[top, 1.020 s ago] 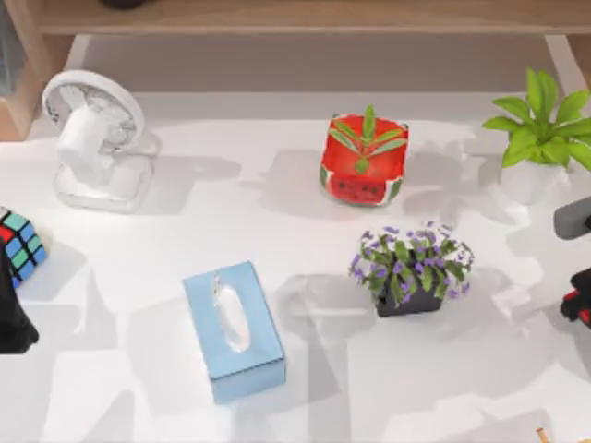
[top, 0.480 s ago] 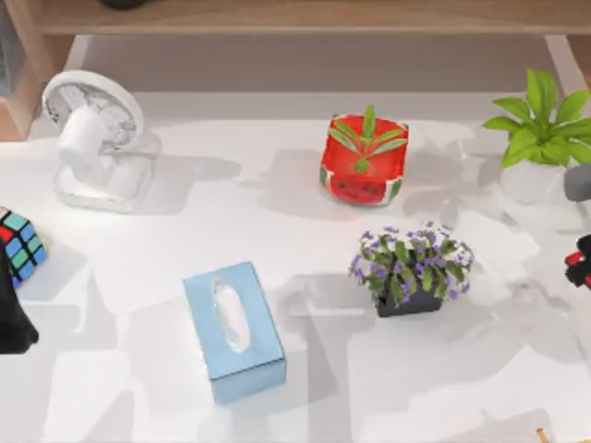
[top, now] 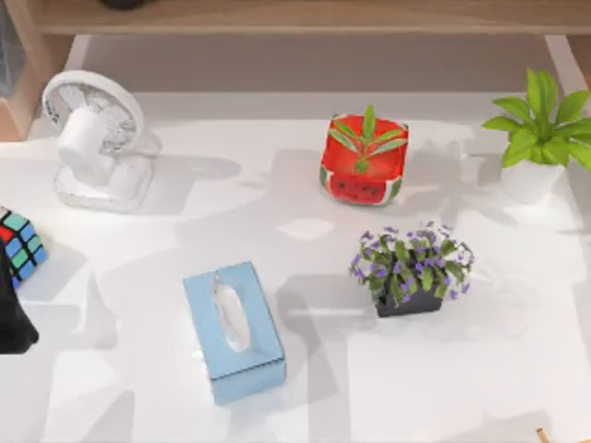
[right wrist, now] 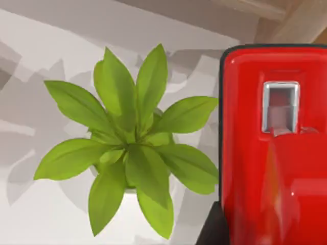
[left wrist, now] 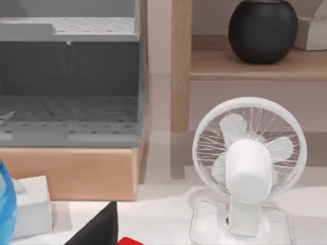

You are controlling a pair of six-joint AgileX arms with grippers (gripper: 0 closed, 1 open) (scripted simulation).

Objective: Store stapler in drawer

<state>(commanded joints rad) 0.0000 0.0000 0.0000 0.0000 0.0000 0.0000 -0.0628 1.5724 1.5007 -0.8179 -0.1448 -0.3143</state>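
The white table [top: 305, 388] carries everything, and a wooden shelf [top: 305, 17] runs along its far edge. In the left wrist view, a grey drawer unit [left wrist: 69, 81] sits on a wooden base beside the shelf's upright, and a round black vase [left wrist: 262, 30] stands on the shelf board. My left arm [top: 11, 325] is parked as a dark shape at the table's left edge, and I cannot tell the state of its claw. A white desk fan [top: 92, 138] stands at the far left of the table. A blue tissue box [top: 233, 330] lies nearer the front, left of centre. A leafy green plant in a white pot [top: 540, 129] stands at the far right. Near the middle are a purple-flowered plant in a dark pot [top: 411, 268] and, behind it and apart, a red watermelon-patterned pot [top: 363, 161]. A colour-tiled puzzle cube [top: 17, 245] sits at the left edge, just behind the left arm. In the right wrist view, the glossy red stapler [right wrist: 276, 153] with its black edge is close to the camera, raised above the green plant's leaves, with the right claw [right wrist: 217, 232] holding it from below.
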